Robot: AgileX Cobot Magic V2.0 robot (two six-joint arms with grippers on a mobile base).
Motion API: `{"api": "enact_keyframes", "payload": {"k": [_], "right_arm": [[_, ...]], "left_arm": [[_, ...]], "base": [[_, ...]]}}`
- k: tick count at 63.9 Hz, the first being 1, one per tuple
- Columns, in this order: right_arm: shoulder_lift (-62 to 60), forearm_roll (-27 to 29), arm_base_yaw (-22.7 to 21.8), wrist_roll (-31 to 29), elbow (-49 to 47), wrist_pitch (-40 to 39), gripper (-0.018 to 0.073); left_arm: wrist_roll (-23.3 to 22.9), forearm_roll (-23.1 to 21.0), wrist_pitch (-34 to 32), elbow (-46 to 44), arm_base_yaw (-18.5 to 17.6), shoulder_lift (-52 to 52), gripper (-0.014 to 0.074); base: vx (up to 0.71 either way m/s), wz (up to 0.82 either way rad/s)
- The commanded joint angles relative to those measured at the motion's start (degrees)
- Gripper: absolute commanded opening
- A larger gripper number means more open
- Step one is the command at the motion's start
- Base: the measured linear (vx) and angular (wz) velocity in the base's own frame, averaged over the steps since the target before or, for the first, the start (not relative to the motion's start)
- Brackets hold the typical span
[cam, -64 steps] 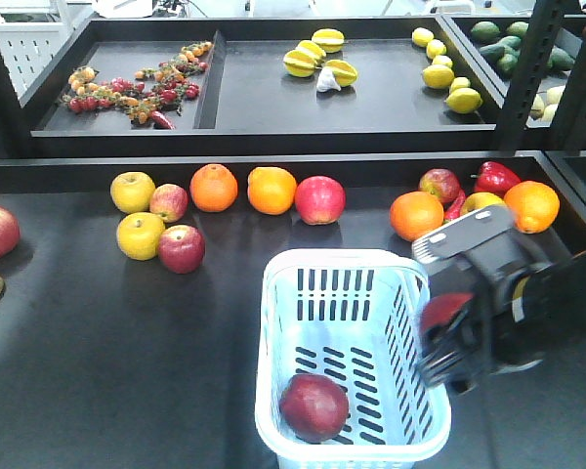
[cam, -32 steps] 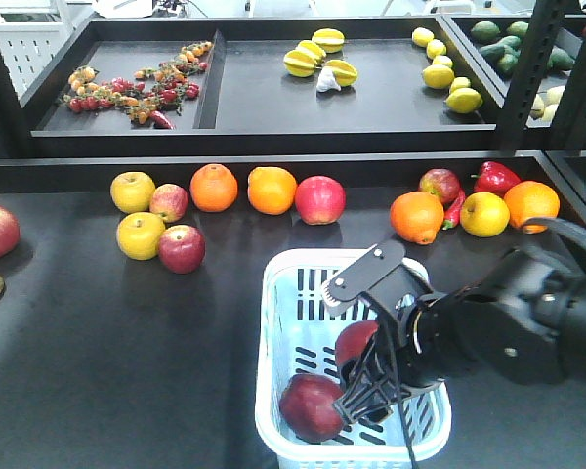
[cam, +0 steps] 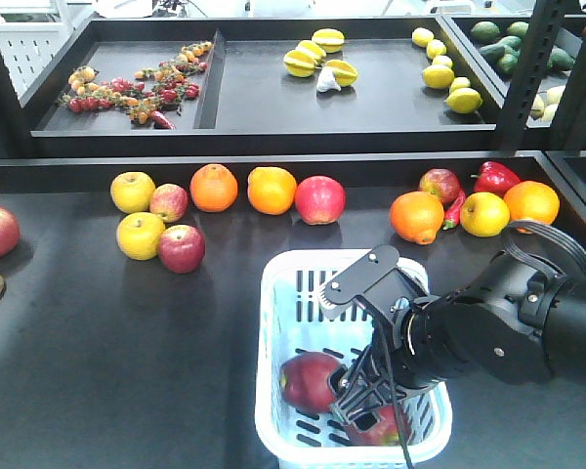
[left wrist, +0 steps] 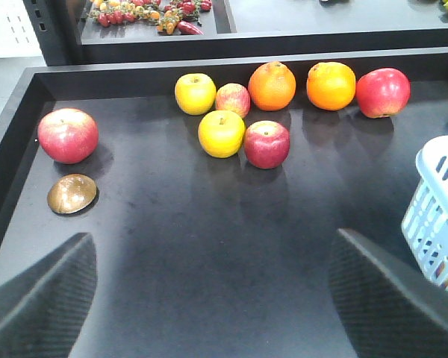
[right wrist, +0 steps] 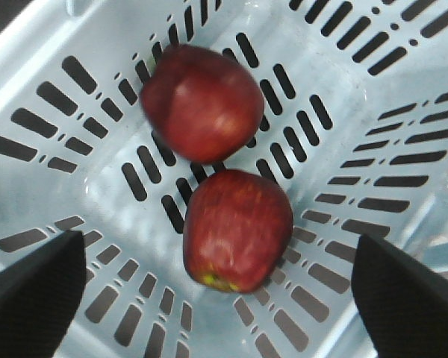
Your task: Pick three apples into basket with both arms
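**Right arm bent low, both end effectors spread**

The right arm [cam: 508,327] reaches in from the right edge of the front view, its black wrist angled down and leftward, a cable looping over its top. The right end effector [cam: 366,405] points downward with fingers [right wrist: 33,287] wide apart, holding nothing. The left end effector [left wrist: 209,298] hangs with fingers [left wrist: 37,291] spread, also holding nothing.

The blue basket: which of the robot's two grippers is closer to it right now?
The right. The right gripper hangs open inside the basket, just above two red apples. The left gripper hovers open over bare tabletop, with the basket off to its right edge.
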Motion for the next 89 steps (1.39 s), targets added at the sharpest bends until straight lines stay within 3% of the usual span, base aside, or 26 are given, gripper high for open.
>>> {"api": "enact_keyframes", "payload": {"k": [1, 9, 18, 25, 38, 48, 52, 74, 89], "right_arm": [[-2.9, -2.1, -0.1, 1.9, -1.7, 1.2, 0.0694], [-5.5, -9.8, -0.8, 7.4, -1.9, 7.3, 0.0679], [-9.5, -12.8, -8.0, 12.1, -1.8, 11.9, 0.0673], [-11.1, -12.8, -17.5, 10.9, -1.8, 12.4, 0.0671], [-8.3, -10.8, -39.8, 8.1, -1.6, 12.8, 0.0665], [-3.9, -9.5, -52.6, 8.1, -1.6, 13.3, 0.0656], [-1.6, -7.5, -55.8, 7.6, -1.6, 13.3, 0.0652], [6.0, -6.6, -62.8, 6.8, -1.5, 13.3, 0.0635], [7.2, -6.7, -63.5, 7.9, 6.0, 2.6, 0.0631]], "left_arm": [[-0.7, 0.8, -3.1, -1.4, 0.1, 0.3, 0.0593], [-0.7, 0.8, -3.1, -1.4, 0.1, 0.3, 0.0593], [-0.7, 0.8, -3.1, -1.4, 0.1, 0.3, 0.0593], [-0.7, 0.8, -3.1, -1.4, 0.1, 0.3, 0.0593], [-0.7, 0.8, -3.1, -1.4, 0.1, 0.3, 0.0593], [-0.7, 0.8, -3.1, -1.4, 0.1, 0.3, 0.0593], [-0.7, 0.8, -3.1, -1.4, 0.1, 0.4, 0.0593], [-0.7, 0.8, -3.1, -1.4, 0.1, 0.4, 0.0593], [-0.7, 0.8, -3.1, -1.4, 0.1, 0.4, 0.0593]], "base": [[0.00, 0.00], [0.00, 0.00], [0.00, 0.00], [0.00, 0.00], [0.00, 0.00], [0.00, 0.00], [0.00, 0.00], [0.00, 0.00], [0.00, 0.00]]}}
